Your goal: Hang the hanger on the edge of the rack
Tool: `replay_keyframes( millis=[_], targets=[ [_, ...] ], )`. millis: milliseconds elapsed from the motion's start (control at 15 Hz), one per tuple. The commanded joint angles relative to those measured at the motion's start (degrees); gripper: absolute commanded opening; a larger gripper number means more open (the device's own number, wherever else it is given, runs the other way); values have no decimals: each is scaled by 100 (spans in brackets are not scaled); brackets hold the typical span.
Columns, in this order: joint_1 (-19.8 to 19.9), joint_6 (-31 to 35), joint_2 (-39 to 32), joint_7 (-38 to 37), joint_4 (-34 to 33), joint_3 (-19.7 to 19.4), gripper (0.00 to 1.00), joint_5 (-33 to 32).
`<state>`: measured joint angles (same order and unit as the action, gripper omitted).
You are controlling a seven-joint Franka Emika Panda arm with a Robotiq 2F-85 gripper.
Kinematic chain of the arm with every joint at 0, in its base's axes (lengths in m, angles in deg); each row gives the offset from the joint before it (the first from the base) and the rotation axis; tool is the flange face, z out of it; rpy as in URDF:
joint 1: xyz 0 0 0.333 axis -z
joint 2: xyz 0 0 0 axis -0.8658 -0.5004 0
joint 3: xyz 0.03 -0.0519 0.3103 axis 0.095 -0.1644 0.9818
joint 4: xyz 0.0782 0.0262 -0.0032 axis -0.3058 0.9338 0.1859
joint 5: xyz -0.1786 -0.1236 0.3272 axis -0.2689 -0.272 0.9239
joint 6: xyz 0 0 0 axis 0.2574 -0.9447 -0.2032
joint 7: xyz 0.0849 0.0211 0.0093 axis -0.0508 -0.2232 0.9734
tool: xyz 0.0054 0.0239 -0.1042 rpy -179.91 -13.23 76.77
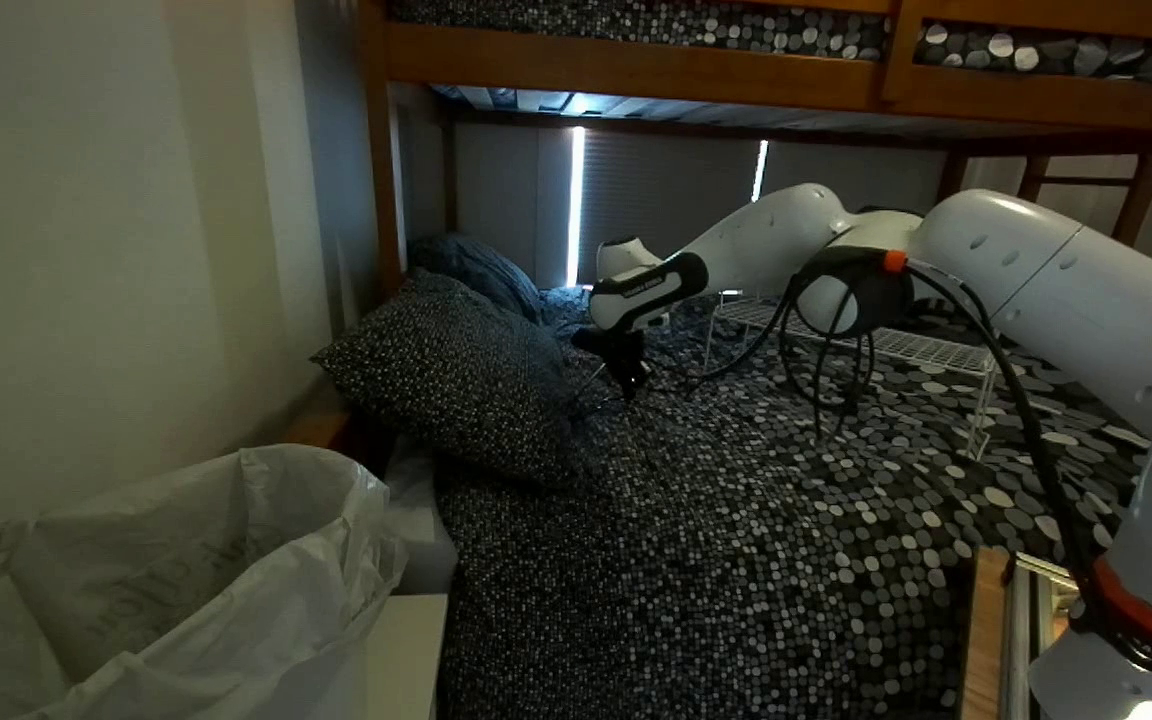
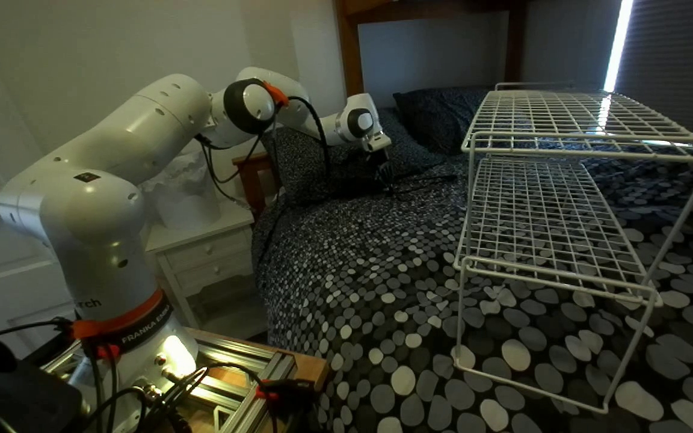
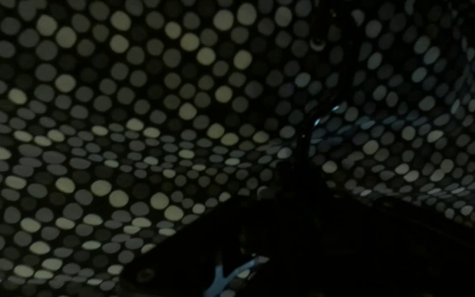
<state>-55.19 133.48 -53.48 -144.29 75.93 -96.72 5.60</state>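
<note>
The rack (image 2: 554, 222), white wire with two mesh tiers, stood upright on the bench (image 2: 376, 337), a bed in a dark, spotted pattern. Apart from the rack, on its pillow side, the pincer (image 3: 300, 175) pointed down at the end of the arm (image 1: 1016, 250). Its fingers were pressed together, pinching the hanger (image 3: 316, 121); in the wrist view the dark hook stuck out past the fingertips, one short stretch of it catching the light. The hanger thus sat clear of the rack, off to that same side; whether its lower part touched the bench could not be told against that dark pattern. A speckled pillow (image 1: 466, 380) lay farther over, and in an exterior view the pincer showed between it and the rack. To the left of the rack in an exterior view, beyond the edge of the bench, stood a white nightstand (image 2: 226, 255) with two drawers; a white plastic bag (image 1: 226, 570) stood open on that side too. A wooden bunk rail (image 1: 636, 60) ran higher than the rack, and a dark blind (image 2: 677, 78) showed behind its upper tier.
</note>
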Motion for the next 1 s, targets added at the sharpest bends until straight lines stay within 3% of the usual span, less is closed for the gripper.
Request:
replay_keyframes(
  millis=[0, 200, 533, 733, 933],
  targets=[
    [-326, -467, 522, -137, 496, -350, 2, -366],
    [-483, -1002, 995, 298, 857, -444, 2, -572],
    [-918, -1519, 1755, 1117, 1809, -747, 2, -1453],
    [-906, -1736, 2293, 1444, 2444, -528, 2, -2452],
    [-859, -2019, 2786, 2077, 3046, -358, 2, -2976]
  ],
)
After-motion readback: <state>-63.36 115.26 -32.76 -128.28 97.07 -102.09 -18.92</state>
